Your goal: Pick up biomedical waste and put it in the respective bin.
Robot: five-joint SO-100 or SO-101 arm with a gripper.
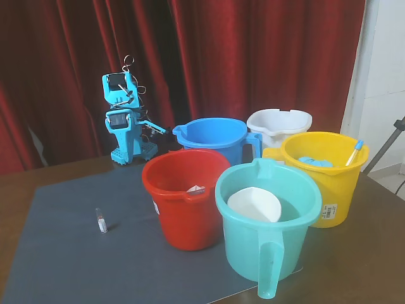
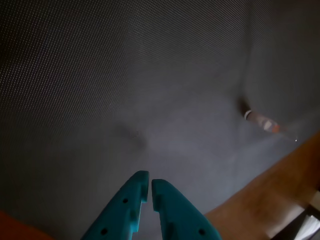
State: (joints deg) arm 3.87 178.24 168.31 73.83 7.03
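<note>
A: How far along is the task judged to be?

B: Barely begun. The vial (image 1: 100, 220) is seen lying on the grey mat (image 1: 63, 253), well apart from the red bucket (image 1: 185, 197) and the other buckets; nothing is held. The gripper (image 2: 150, 184) is pressed nearly together, empty, in the wrist view, with the vial (image 2: 262, 121) off to its right.

A: And what is left?

B: Reaching, grasping, carrying and dropping are all left.

A: The surroundings?

B: A brown table (image 1: 380, 209) is covered by the mat; red curtains (image 1: 190, 57) are hung behind.
</note>
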